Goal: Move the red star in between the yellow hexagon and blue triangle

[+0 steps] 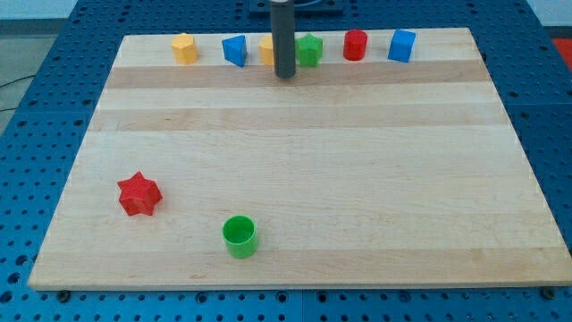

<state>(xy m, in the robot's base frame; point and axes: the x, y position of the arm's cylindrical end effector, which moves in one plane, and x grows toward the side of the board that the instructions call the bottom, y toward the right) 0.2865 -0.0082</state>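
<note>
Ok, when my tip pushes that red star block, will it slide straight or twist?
The red star block will likely twist: its points and notches give my tip no flat face. It looks low and squat, so tipping seems unlikely. The smooth wooden board should probably let it slide easily.

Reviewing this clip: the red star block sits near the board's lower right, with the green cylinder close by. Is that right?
Not quite. The camera view shows the red star block near the wooden board's lower left, not lower right. The green cylinder is indeed close by, and my tip is far off at the view's top.
</note>
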